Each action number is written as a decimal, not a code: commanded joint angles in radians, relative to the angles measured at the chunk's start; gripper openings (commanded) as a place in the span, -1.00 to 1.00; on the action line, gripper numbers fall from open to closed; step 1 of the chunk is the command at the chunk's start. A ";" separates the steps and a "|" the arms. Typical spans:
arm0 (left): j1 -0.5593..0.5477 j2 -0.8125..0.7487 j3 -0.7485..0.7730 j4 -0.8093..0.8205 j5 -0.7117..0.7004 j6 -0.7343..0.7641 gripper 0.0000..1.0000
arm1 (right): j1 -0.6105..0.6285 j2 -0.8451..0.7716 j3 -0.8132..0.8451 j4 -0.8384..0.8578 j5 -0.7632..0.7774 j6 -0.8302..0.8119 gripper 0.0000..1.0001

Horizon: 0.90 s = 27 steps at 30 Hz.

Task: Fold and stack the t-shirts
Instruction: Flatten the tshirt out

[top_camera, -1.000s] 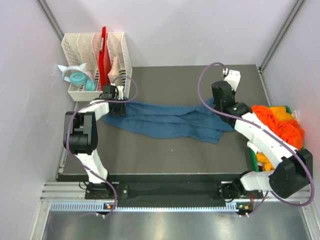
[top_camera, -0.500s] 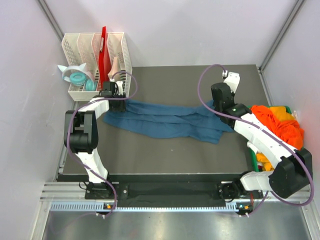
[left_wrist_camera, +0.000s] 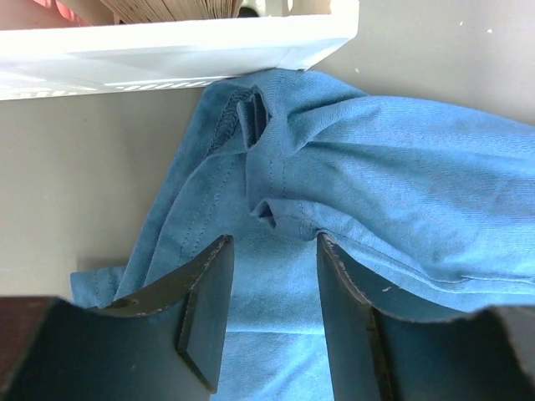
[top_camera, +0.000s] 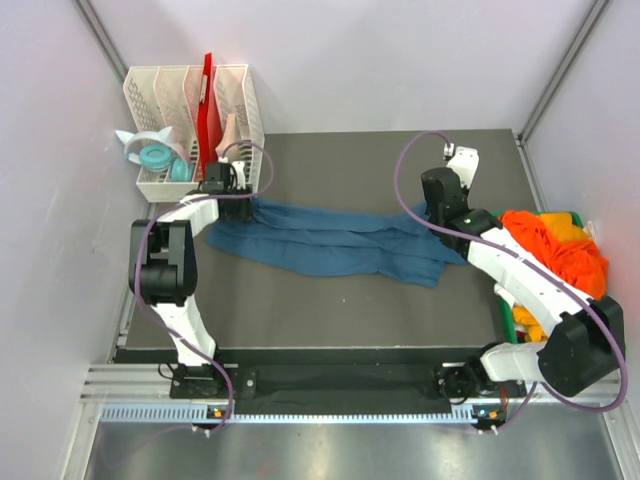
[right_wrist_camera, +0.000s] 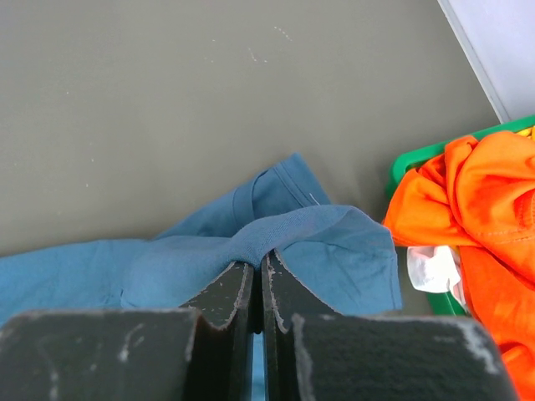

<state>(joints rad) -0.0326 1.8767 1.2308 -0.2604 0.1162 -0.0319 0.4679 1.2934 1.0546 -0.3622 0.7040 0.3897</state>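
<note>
Your left gripper [left_wrist_camera: 274,249] stands with its jaws about half parted, low over the left end of the teal-blue t-shirt [left_wrist_camera: 401,192]. Cloth shows in the gap, but nothing is clamped there. A small raised fold lies just beyond the fingertips, and past it the hem touches the base of the white rack [left_wrist_camera: 167,38] at the worktop's far left corner. Your right gripper [right_wrist_camera: 257,269] is closed tight on a ridge of the same shirt at its right end, pinching the fabric between the tips. Seen from above, the shirt lies as a long, rumpled band across the middle of the worktop [top_camera: 350,310], running from one gripper to the other. Near the right edge, just beside the shirt's right end, the orange t-shirts [right_wrist_camera: 485,192] are heaped in the green bin [right_wrist_camera: 418,159], with a scrap of white fabric [right_wrist_camera: 430,267] tucked under them.
</note>
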 commanded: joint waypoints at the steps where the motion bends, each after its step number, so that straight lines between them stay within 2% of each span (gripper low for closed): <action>1: 0.000 -0.073 0.013 0.047 0.028 -0.026 0.01 | -0.006 -0.020 0.010 0.032 -0.001 0.008 -1.00; 19: -0.001 -0.011 0.071 0.047 0.043 -0.053 0.07 | -0.002 -0.009 0.004 0.031 -0.006 0.014 -1.00; 27: -0.010 0.047 0.108 0.027 0.030 -0.046 -0.01 | -0.002 -0.014 0.002 0.026 -0.003 0.017 -1.00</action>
<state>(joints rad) -0.0368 1.9053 1.3136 -0.2565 0.1417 -0.0772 0.4683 1.2934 1.0542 -0.3618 0.6975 0.3939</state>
